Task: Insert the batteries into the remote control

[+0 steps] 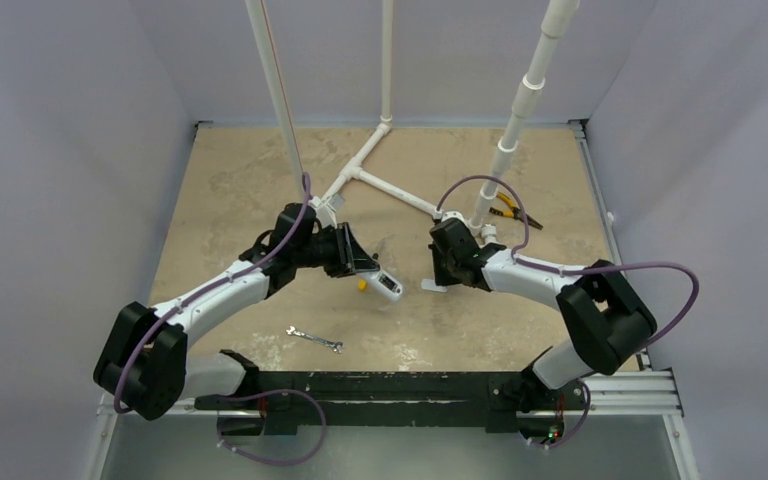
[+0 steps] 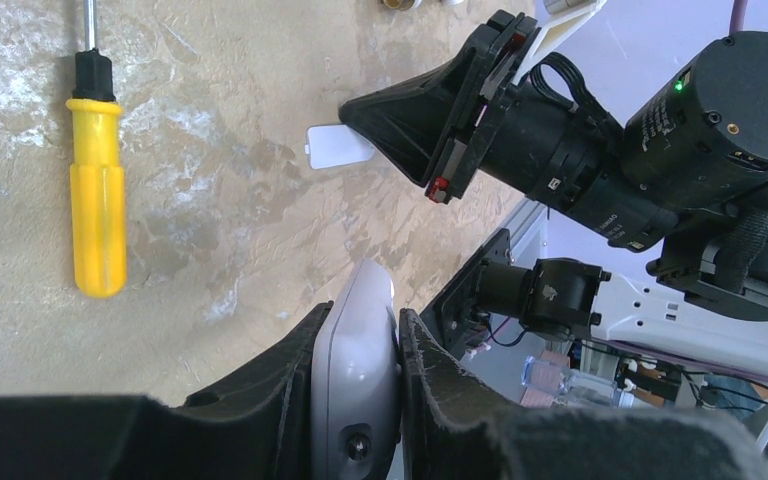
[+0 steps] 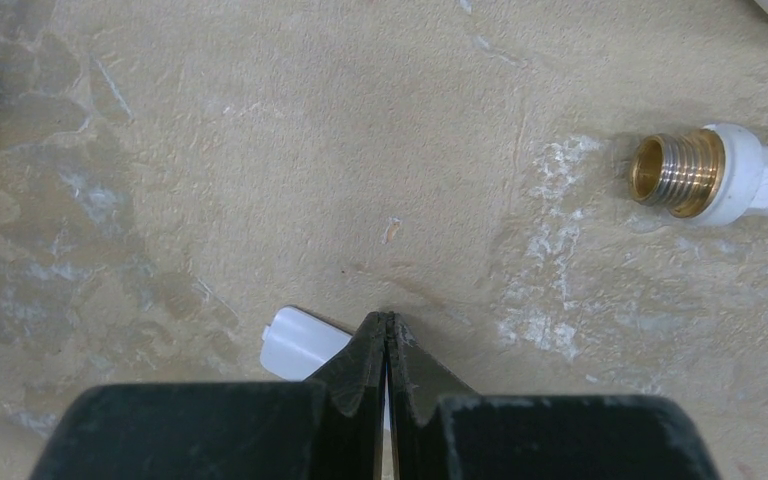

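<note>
From above, a tan chipboard table (image 1: 260,180) holds a small silver metal wrench (image 1: 315,340), yellow-handled pliers (image 1: 505,210) and white plastic pipes (image 1: 385,185). The left gripper (image 1: 375,275) carries the slim white plastic remote control (image 1: 388,287) above the table's centre. Its jaws are too small here to judge. The right gripper (image 1: 447,272) points down at a small flat white plastic tab (image 1: 433,287), and its fingers are hidden from this angle.

The left wrist view shows what the overhead hides: both black fingers are clamped on the remote control's edges. Its lower part is cut off by the frame, and no buttons or display show. A yellow-handled screwdriver (image 2: 97,190) lies to the left, its shaft cut off at the top.

The right wrist view shows the right gripper's fingers pressed together with nothing between them. They cover part of the white tab, and contact cannot be told. A brass threaded fitting (image 3: 678,175) appears here.
</note>
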